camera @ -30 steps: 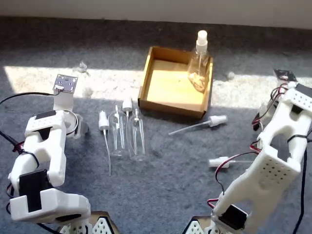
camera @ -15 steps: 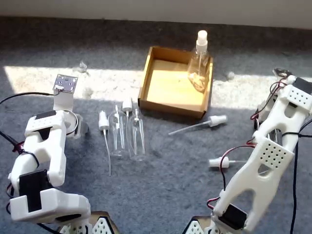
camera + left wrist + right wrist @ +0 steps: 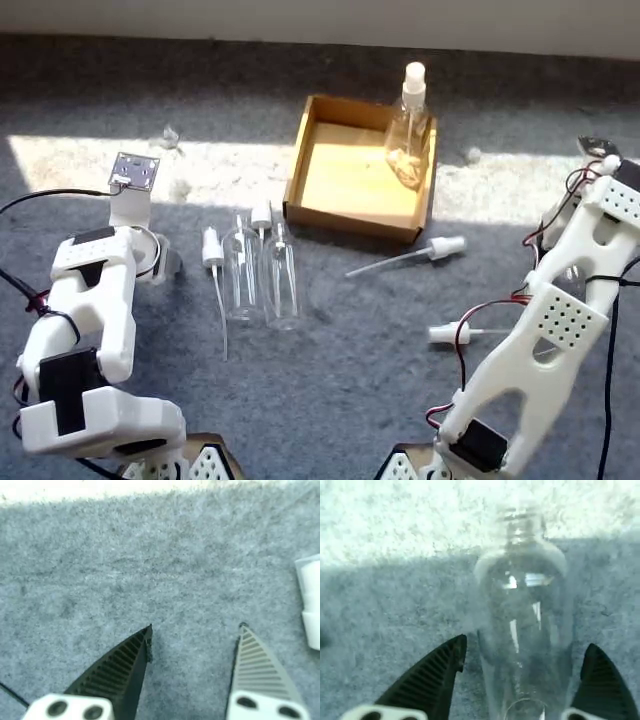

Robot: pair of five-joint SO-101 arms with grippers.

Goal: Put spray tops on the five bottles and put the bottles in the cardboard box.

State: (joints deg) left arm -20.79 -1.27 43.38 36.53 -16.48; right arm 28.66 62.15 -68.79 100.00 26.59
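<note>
my right gripper (image 3: 527,645) is open, a clear bottle (image 3: 525,595) lying between its fingers.
my left gripper (image 3: 196,627) is open too, pointing down at the grey carpet (image 3: 100,555).

Right wrist view: bottle (image 3: 525,625) base cut off by frame edge, mouth indistinct. Left wrist view: white piece (image 3: 311,600) cut off at edge, identity unclear. High view: right arm (image 3: 560,320) runs past edge.

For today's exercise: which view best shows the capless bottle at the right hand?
The right wrist view: the bottle, neck bare, lies between the open right hand's fingers. In the high view the right arm largely covers it; the left wrist view faces carpet.
</note>
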